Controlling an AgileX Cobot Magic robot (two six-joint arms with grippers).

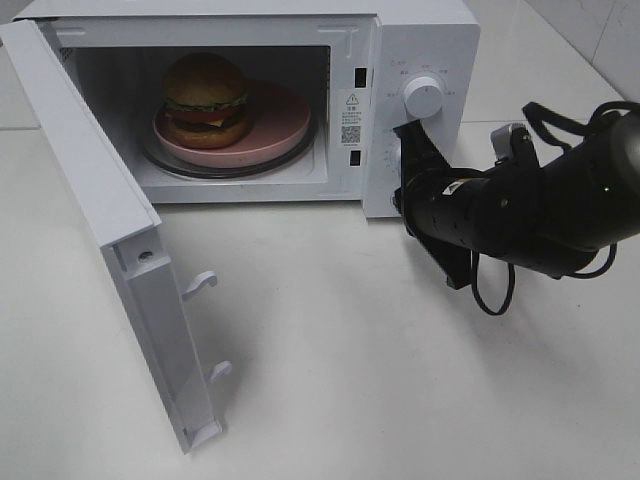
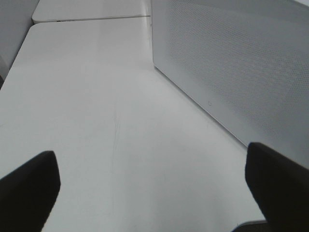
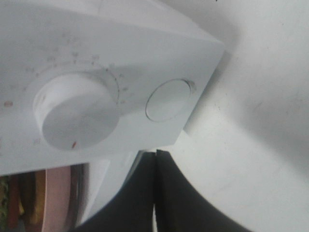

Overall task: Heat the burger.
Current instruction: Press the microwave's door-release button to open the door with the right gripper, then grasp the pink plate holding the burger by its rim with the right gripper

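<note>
The burger [image 1: 205, 97] has a tan bun, a lettuce edge and dark layers. It sits on a pink plate [image 1: 275, 125] on the glass turntable inside the open microwave [image 1: 420, 40]. My right gripper [image 1: 409, 134] is shut and empty, its tips against the control panel below the upper knob [image 1: 422, 97]. In the right wrist view the shut fingertips [image 3: 155, 186] lie just below a white knob [image 3: 72, 116] and a round button [image 3: 169, 100], with the burger's edge [image 3: 17, 205] in a corner. My left gripper [image 2: 154, 193] is open over bare table and does not show in the high view.
The microwave door [image 1: 90, 170] is swung wide open to the left, with its latch hooks [image 1: 200, 283] sticking out over the table. A white dot-patterned microwave panel [image 2: 231, 63] stands close beside the left gripper. The white table [image 1: 350, 370] spreads in front.
</note>
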